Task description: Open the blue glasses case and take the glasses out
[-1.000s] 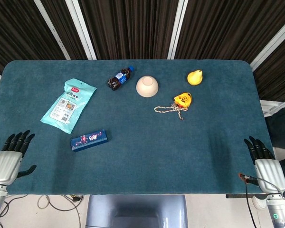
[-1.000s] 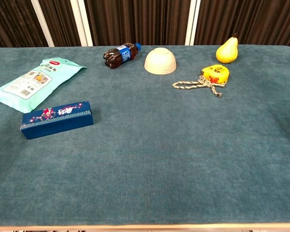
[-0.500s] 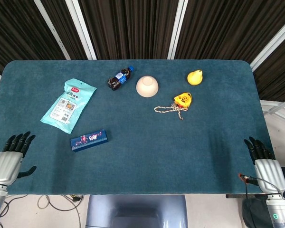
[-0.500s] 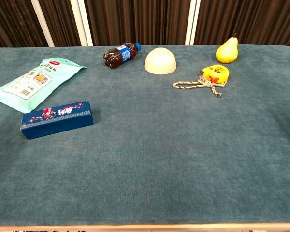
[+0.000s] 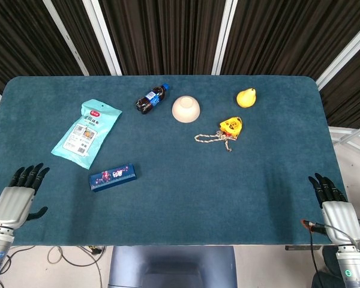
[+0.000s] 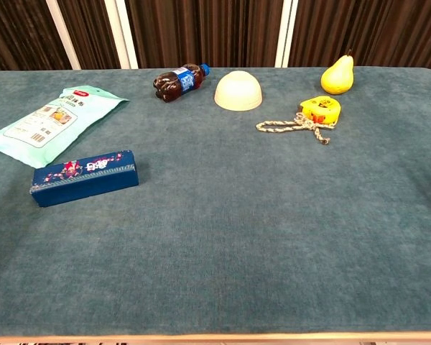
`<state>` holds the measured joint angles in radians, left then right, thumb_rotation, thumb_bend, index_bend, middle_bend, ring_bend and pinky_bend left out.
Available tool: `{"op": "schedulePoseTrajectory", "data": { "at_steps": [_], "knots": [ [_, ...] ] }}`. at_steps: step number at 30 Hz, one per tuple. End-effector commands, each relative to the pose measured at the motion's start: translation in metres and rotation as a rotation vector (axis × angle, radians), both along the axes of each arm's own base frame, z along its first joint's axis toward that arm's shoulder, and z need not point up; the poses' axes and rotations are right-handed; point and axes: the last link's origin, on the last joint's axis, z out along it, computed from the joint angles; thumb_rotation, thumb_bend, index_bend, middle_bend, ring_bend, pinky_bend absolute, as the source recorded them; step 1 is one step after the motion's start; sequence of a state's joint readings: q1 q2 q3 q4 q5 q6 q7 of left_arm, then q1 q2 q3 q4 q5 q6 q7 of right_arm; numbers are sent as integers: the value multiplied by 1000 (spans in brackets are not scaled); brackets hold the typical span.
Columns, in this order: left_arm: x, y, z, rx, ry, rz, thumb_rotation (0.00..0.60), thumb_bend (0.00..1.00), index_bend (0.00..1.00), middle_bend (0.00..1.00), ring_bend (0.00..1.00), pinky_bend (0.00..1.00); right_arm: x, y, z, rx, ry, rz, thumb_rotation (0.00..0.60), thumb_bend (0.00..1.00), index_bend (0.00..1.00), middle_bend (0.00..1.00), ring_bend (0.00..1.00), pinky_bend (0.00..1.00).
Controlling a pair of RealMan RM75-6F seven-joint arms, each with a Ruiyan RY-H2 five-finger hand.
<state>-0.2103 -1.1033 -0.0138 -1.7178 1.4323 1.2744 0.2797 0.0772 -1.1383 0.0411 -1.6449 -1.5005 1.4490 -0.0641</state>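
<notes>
The case [image 5: 113, 177], blue with a flowered lid, lies closed and flat on the desk [image 5: 180, 198], in its left half and toward the near edge, its long side tilted slightly against that edge; nothing touches it. Just beyond it, toward the far left, lies a pale green packet [image 5: 86, 132], near the case but apart from it. Along the far side of the desk, from left to right, are a small bottle [image 5: 152, 99] of dark drink lying on its side with a blue cap, a cream bowl [image 5: 185, 109] turned upside down, and a yellow pear [image 5: 246, 97] standing with its stem up. Nearer than the pear sits a yellow tape measure [image 5: 231, 125], and a knotted cord [image 5: 213, 138] trails from it to the left across the cloth. The left hand [image 5: 15, 201] hangs over the near left corner of the desk, its fingers [image 5: 29, 176] spread and straight, gripping nothing, well apart from the case. The right hand [image 5: 335, 207] sits at the near right corner, its fingers [image 5: 324, 186] likewise extended and holding nothing. The chest view shows the same things but neither hand.
</notes>
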Motion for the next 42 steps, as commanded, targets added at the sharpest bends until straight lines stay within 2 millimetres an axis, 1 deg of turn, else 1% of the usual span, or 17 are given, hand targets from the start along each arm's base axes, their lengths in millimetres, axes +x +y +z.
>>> {"op": "schedulePoseTrajectory", "data": {
  "at_steps": [1,5,7,12,17,20,27,33,36,42],
  "knots": [
    [8,15,-7,-61,25,4,600,283,0,0,0,37,0,0,0,0,0,-1,600,112,0,0,0,208],
    [14,36,-21,-158,29,56,600,430,0,0,0,37,0,0,0,1,0,-2,600,113,0,0,0,208],
    [17,46,-28,-201,29,77,600,466,0,3,0,37,0,0,0,1,0,-2,600,113,0,0,0,208],
    [24,64,-43,-268,53,98,600,502,0,19,0,37,0,0,0,0,-2,-4,600,114,0,0,0,208],
    [30,77,-58,-299,64,106,600,514,0,56,0,37,-1,-1,1,0,-4,-6,600,114,0,0,0,208],
    [34,81,-66,-318,75,112,600,514,0,76,0,37,-1,-1,1,0,-4,-6,600,114,0,0,0,208],
    [36,82,-81,-353,109,125,600,517,0,100,0,37,-1,-1,1,-1,-5,-8,600,119,0,0,0,208],
    [40,76,-93,-393,125,126,600,517,0,106,0,37,-1,-1,1,-1,-6,-9,600,121,0,0,0,208],
    [46,71,-99,-418,120,111,600,518,0,108,0,36,-1,0,1,0,-13,-13,600,122,0,0,0,208],
    [61,47,-104,-485,104,48,600,517,0,125,0,33,-1,0,2,0,-15,-14,600,122,0,0,0,208]
  ]
}}
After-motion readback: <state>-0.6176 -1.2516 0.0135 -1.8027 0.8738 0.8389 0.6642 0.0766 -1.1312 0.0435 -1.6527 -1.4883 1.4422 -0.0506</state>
